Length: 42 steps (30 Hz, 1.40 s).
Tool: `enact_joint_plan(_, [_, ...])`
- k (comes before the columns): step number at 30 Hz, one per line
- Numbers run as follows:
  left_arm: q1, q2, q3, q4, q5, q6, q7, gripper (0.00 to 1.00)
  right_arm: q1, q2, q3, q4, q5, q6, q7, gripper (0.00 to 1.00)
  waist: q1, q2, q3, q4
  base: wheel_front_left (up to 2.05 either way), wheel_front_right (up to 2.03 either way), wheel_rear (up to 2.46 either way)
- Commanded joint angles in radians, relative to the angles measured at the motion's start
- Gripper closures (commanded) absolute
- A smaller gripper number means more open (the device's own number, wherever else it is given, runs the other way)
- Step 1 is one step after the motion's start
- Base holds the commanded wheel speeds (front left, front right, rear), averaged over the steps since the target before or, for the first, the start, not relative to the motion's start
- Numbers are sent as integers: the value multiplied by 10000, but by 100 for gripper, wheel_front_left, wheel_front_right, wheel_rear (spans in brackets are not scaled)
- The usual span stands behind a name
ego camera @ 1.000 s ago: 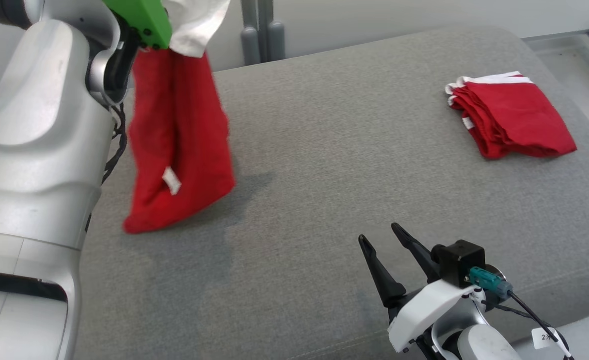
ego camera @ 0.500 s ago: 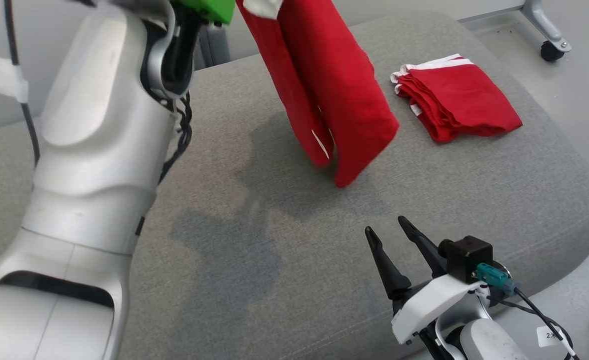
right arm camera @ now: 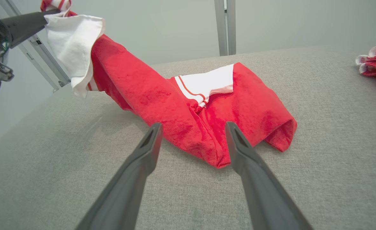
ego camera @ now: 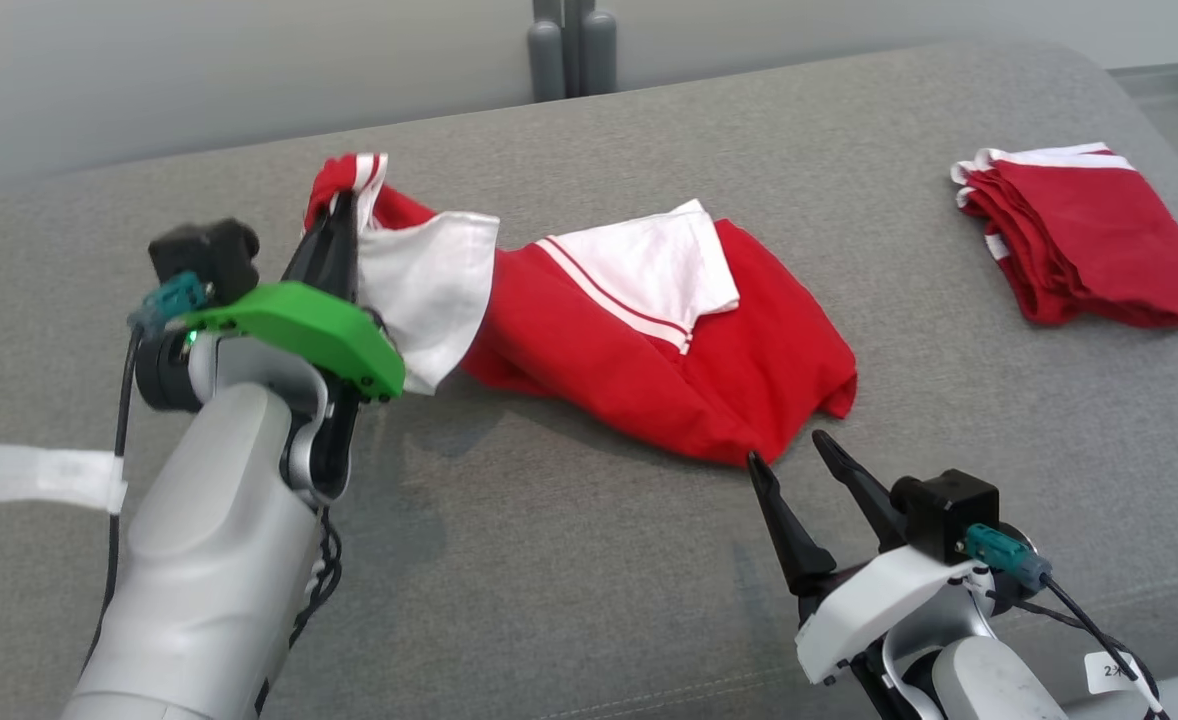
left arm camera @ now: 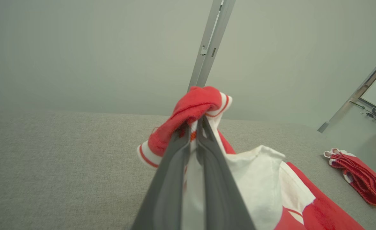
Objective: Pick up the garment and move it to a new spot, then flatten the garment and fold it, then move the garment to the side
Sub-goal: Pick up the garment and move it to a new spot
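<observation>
1. The right gripper [ego camera: 786,448] is nearest, low over the front of the grey cushion [ego camera: 589,600]. Its fingers are spread wide and grasp nothing. The fingertips point at the near edge of the garment [ego camera: 649,370]. Contact with the cloth cannot be confirmed.

2. The garment, red with white panels and red-striped trim, is crumpled across the middle of the cushion. Most of it rests on the cushion. Its left end rises off the surface towards the left gripper [ego camera: 341,205].

3. The left gripper is at the left, raised above the cushion. Its fingers are clenched on a bunched, striped end of the garment. The left wrist view shows the cloth pinched between the two fingertips. A white panel hangs loose just beside the green gripper body.

4. A folded pile [ego camera: 1089,230] of similar red and white cloth lies at the far right of the cushion, well apart from the garment.

5. Two grey posts [ego camera: 569,50] stand behind the far edge of the cushion.
</observation>
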Motion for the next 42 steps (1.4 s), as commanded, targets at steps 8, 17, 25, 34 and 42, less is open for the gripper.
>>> enact_joint_plan(8, [1800,631,384,50,62,734,-430,100,337,-18,63,-114,-98,-11,257,0,0,0,-528,1027,0,0,0])
enact_joint_plan(17, [2231,988,511,576,457,1522,-404,0,380,-18,118,-229,-98,-11,394,0,0,0,-576,909,0,0,0])
enact_joint_plan(25, [2387,1454,918,1421,116,2355,342,0,474,-18,-71,-226,-42,-11,323,0,0,0,-643,631,0,0,0])
enact_joint_plan(34, [1709,1746,654,794,271,2340,1125,0,511,-17,-56,-196,33,-11,257,0,0,0,-669,161,0,0,0])
enact_joint_plan(42, [650,1739,-291,447,871,2026,2426,0,251,-16,84,-223,66,-10,200,0,0,0,-254,-736,0,0,0])
